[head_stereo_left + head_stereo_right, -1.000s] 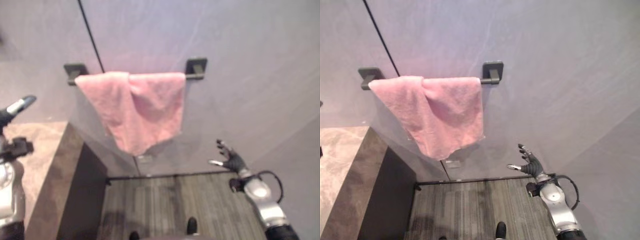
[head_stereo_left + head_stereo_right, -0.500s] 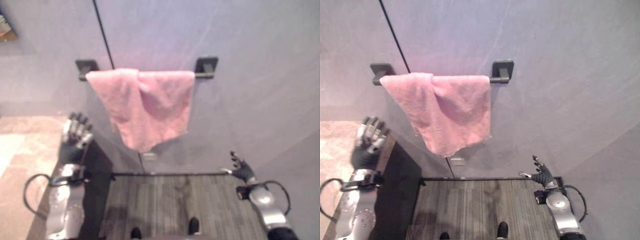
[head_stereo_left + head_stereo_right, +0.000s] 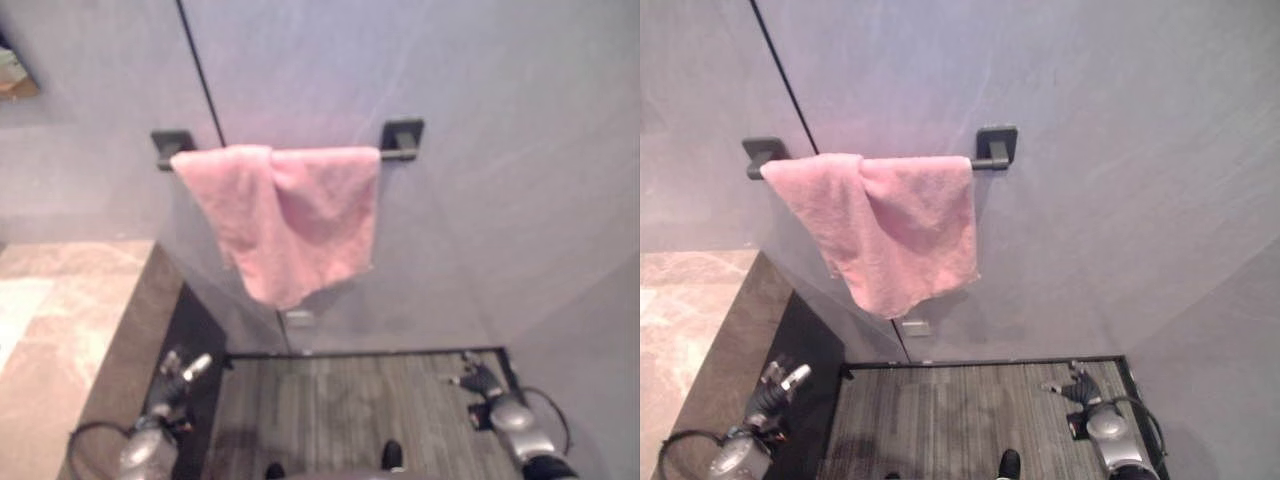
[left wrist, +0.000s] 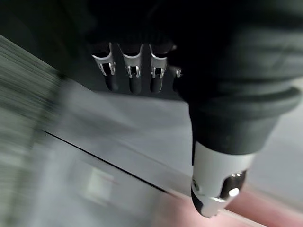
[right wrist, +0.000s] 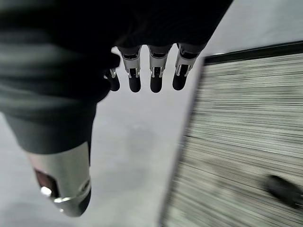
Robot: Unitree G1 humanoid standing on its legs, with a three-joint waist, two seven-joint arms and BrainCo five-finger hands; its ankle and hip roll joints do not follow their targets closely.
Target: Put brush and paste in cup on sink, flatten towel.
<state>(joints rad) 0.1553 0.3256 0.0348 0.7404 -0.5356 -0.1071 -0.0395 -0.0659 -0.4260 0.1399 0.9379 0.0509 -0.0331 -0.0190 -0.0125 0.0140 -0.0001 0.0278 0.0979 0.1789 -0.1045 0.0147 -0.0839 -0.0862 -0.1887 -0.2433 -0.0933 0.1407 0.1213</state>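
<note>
Both hands [image 3: 775,385] [image 3: 1076,385] low, fingers relaxed, empty | pink towel [image 3: 885,225] bunched on wall bar [image 3: 985,160] | striped floor [image 3: 960,420]

Left hand [image 3: 778,386]: silver segments, dark at the tips, set on a rounded silver-grey forearm shell [image 3: 736,461]. Right hand [image 3: 1073,384]: same build, darker overall, on a matching glossy silver-grey wrist shell [image 3: 1108,434]. Left wrist view: dark ribbed cover [image 4: 236,71] in soft rolled folds; a row of silver fingers [image 4: 135,66] with slotted metal plates and rounded black tips; thick thumb [image 4: 215,187], black sleeve above, silver casing below, dark end with small bright fittings. Right wrist view: the same row of black-tipped fingers [image 5: 156,71], and a thumb [image 5: 61,182] in silver casing with a small reddish window.
</note>
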